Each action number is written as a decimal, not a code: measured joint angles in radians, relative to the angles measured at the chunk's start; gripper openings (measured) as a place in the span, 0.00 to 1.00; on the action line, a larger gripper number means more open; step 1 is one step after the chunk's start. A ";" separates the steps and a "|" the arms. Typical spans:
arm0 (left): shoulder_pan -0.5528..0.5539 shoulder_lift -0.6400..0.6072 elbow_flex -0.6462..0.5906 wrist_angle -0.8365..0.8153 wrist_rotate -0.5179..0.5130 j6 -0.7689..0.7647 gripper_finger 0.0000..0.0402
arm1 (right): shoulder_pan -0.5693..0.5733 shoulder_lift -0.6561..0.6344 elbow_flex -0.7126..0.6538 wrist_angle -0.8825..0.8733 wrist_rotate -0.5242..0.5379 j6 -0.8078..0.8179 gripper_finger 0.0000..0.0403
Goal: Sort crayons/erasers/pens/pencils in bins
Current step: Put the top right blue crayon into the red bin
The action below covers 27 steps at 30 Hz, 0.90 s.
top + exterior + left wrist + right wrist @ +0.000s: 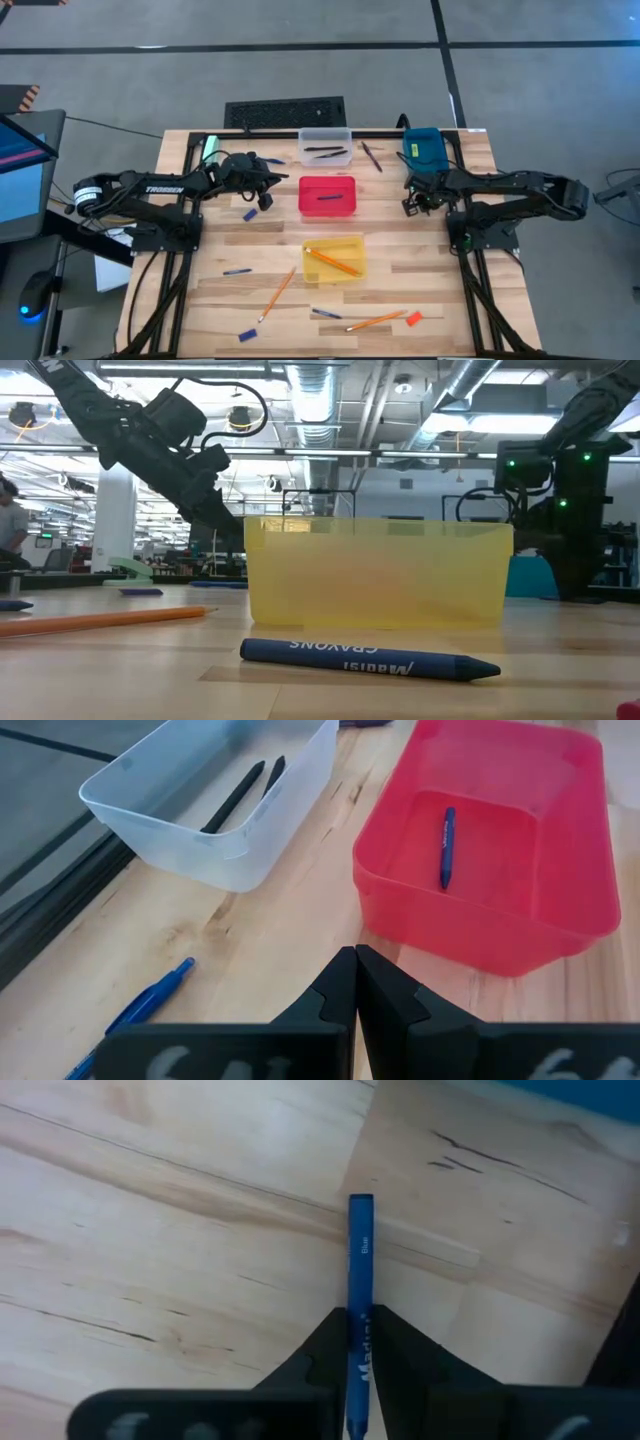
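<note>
My right gripper [412, 205] [360, 1315] points down at the bare wood just near of the blue bin [423, 145] and is shut on a blue crayon [360, 1250]. My left gripper [262, 190] [356, 952] is shut on nothing and hangs above the table, to the left of the red bin [490, 850]. Two black pens [240, 792] lie in the clear bin. One blue crayon [447, 845] lies in the red bin. The yellow bin [335, 258] holds a pencil [332, 262]. My right gripper pinches the crayon's two long sides [360, 1302] between its two fingers, back from the flat end [360, 1202]. The fingers come from above, pointing down, one on each side of the stick. The crayon lies level over the wood; whether it is lifted clear I cannot tell.
A blue pen [140, 1010] lies on the wood near my left gripper, and a dark pen [371, 156] beside the blue bin. Toward the near edge lie two pencils [277, 294] [378, 321], blue sticks [237, 271] [246, 334] [370, 658] and an orange-red eraser [413, 318].
</note>
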 joint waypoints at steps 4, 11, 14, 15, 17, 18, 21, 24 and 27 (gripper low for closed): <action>0.000 0.000 0.000 0.000 0.000 0.001 0.00 | 0.000 0.000 0.000 0.003 -0.006 -0.004 0.16; 0.000 0.000 0.000 0.000 0.000 0.001 0.00 | 0.001 0.001 0.014 0.000 -0.026 -0.034 0.09; 0.000 0.000 0.000 0.000 0.000 0.001 0.00 | 0.001 0.003 0.033 -0.003 -0.044 -0.063 0.05; 0.000 0.000 0.000 -0.001 0.000 0.002 0.00 | 0.001 0.003 0.038 -0.003 -0.050 -0.072 0.04; 0.000 0.000 0.000 -0.006 0.000 0.002 0.00 | 0.002 0.004 0.045 -0.003 -0.059 -0.082 0.03; 0.000 0.000 0.000 -0.008 0.000 0.002 0.00 | 0.002 0.004 0.047 -0.003 -0.064 -0.087 0.03; 0.000 0.000 0.000 -0.010 0.000 0.002 0.00 | 0.002 0.004 0.050 -0.002 -0.078 -0.098 0.05; 0.000 0.000 0.000 -0.013 0.000 0.002 0.00 | 0.003 0.004 0.051 -0.002 -0.084 -0.104 0.06; 0.000 0.000 0.000 -0.013 0.000 0.002 0.00 | 0.003 0.004 0.052 -0.002 -0.087 -0.107 0.05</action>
